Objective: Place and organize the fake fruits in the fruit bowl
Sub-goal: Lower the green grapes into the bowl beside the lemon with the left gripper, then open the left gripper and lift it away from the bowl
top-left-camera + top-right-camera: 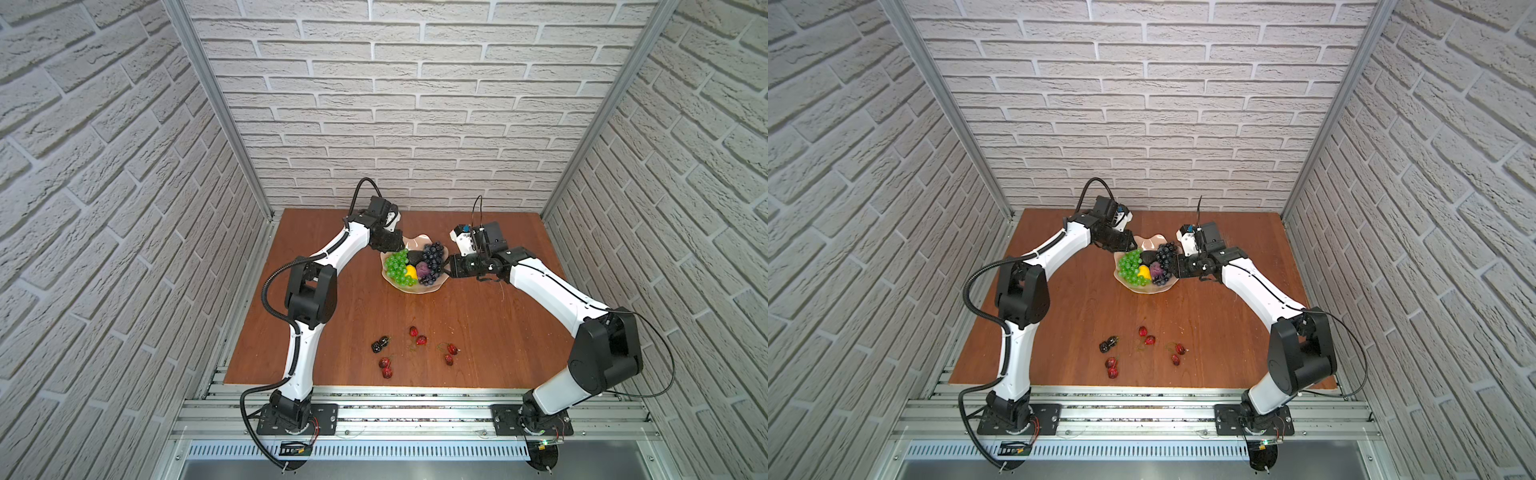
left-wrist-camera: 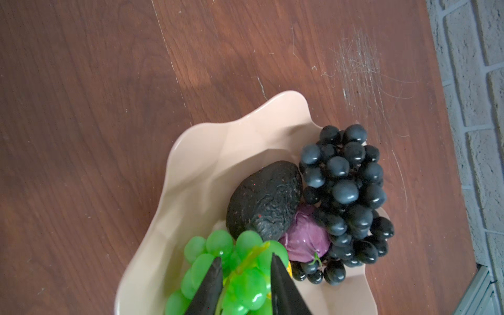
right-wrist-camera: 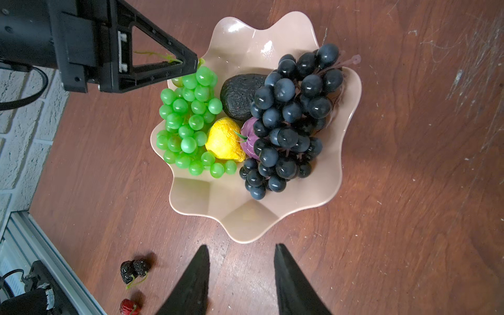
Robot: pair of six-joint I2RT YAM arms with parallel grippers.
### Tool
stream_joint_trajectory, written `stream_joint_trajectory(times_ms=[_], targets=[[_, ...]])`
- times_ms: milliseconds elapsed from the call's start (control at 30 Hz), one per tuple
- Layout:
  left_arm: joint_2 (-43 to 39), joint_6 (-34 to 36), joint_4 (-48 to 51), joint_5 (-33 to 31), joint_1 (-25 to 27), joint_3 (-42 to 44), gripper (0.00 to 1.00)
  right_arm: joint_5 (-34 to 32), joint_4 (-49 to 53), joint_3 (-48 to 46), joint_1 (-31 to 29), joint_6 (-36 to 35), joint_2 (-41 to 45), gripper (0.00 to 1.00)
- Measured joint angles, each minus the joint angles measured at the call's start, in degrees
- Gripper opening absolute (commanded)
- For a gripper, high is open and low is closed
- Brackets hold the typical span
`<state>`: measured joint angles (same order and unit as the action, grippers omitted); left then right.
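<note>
Desk: reddish-brown wood grain, with pale scratches near a wall edge. White brick-pattern walls closed three sides; aluminium rails ran along the front.

Fruit bowl sat rear-centre and held the green grape bunch, dark grape bunch, avocado, lemon and purple fruit. Cherries and black berries lay loose near the front, well apart from the bowl.

Left claw was released, its fingers parted over the green bunch's stem. Right claw was released and empty, just beside the rim.
</note>
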<state>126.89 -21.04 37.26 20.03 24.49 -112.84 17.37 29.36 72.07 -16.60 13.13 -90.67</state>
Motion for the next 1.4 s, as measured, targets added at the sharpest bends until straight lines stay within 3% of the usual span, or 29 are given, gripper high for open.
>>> stream_joint_trajectory(times_ms=[333, 767, 1100, 1400], targets=[[0.0, 0.74, 0.22, -0.35, 0.0, -0.81, 0.56, -0.04, 0.0, 0.15, 0.0, 0.02, 0.22, 0.41], [-1.18, 2.38, 1.16, -2.75, 0.0, -2.6, 0.62, -0.81, 0.39, 0.9, 0.0, 0.0, 1.44, 0.41], [-21.97, 0.7, 1.03, -8.39, 0.0, 14.38, 0.61, -2.49, 1.77, 1.11, -0.87, -0.02, 3.1, 0.43], [-36.17, -3.93, -1.18, -11.8, 0.22, 34.21, 0.61, -7.45, 7.02, 0.81, -6.19, -0.26, 4.55, 0.44]])
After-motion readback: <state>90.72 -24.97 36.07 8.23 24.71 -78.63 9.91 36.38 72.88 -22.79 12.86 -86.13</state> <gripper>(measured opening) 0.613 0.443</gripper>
